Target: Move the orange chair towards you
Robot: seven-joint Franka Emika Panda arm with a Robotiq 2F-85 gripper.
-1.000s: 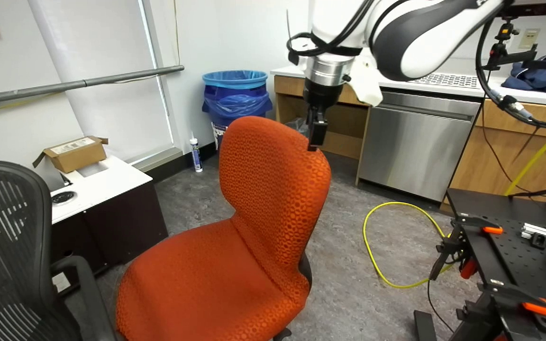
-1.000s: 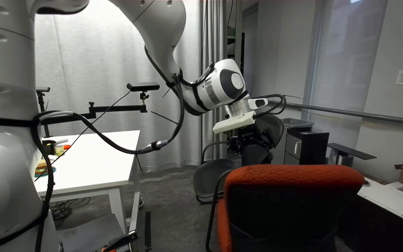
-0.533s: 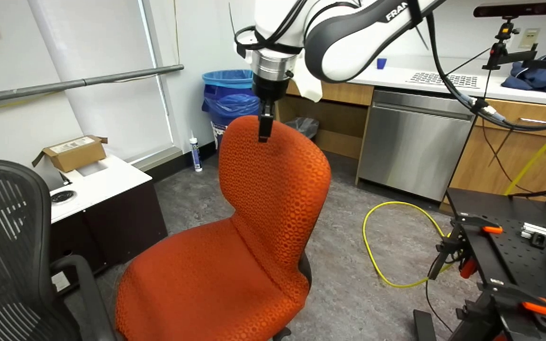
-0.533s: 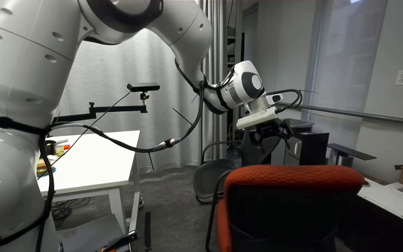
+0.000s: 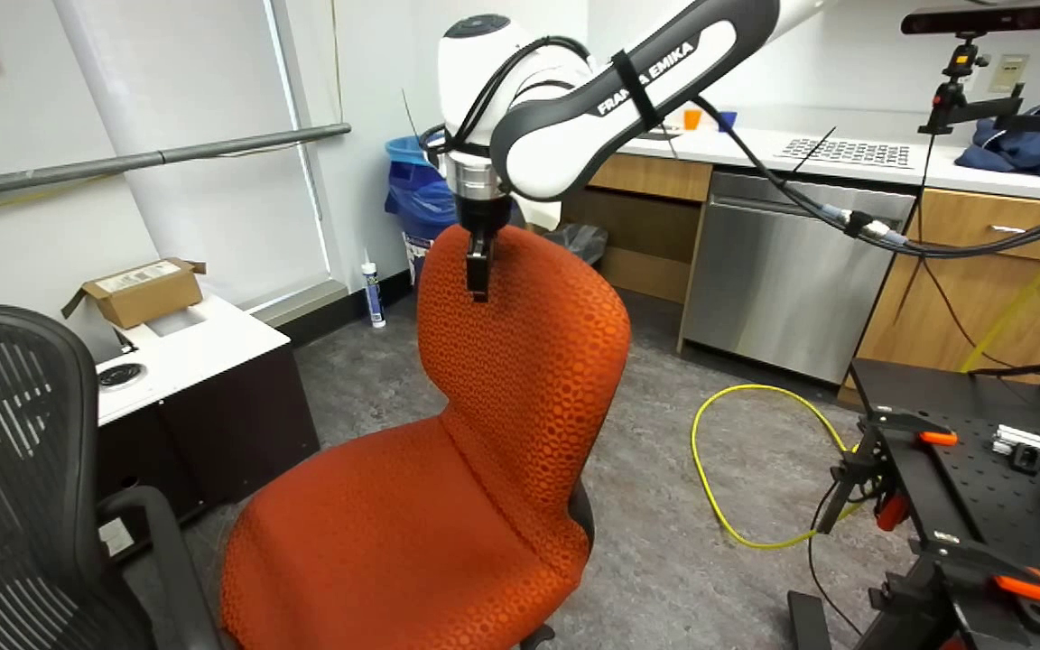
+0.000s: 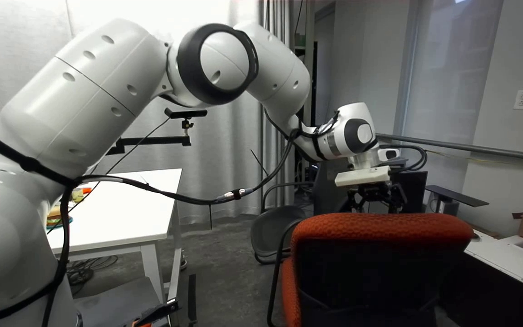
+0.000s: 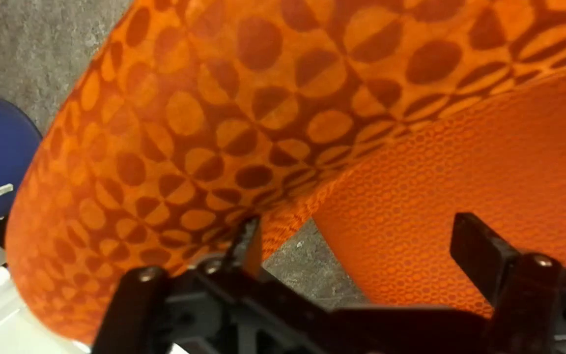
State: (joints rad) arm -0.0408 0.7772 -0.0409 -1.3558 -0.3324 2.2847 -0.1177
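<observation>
Gripper [image 7: 356, 231] points down, jaws spread wide apart. Wrist view looks between the fingers [image 7: 482, 250] onto the seat [image 7: 410, 206] and a patch of grey floor [image 7: 312, 260]. Orange chair [image 5: 475, 451] is right at the jaws: backrest [image 7: 204, 147] just beside them, seat below. Jaws are on the seat side, by the upper part of the backrest; can't tell if either finger touches the fabric. In an exterior view the arm [image 6: 216, 63] extends from the left to the jaws, and the backrest's top edge hides the fingertips; white table [image 6: 130, 218] is well left of them, dark chair [image 6: 273, 227] lower left. Around the jaws in an exterior view: black mesh chair [image 5: 5, 478] lower left, cardboard box [image 5: 150, 298] and white-topped cabinet [image 5: 213, 348] left, upright tube [image 5: 374, 293] on the floor nearer left, blue-lined bin [image 5: 416, 194] behind, steel dishwasher [image 5: 791, 280] right, yellow cable [image 5: 759, 545] lower right, black table [image 5: 917, 384] with orange-tipped clamps [image 5: 1026, 585] further right, mounted camera [image 5: 980, 18] upper right.
</observation>
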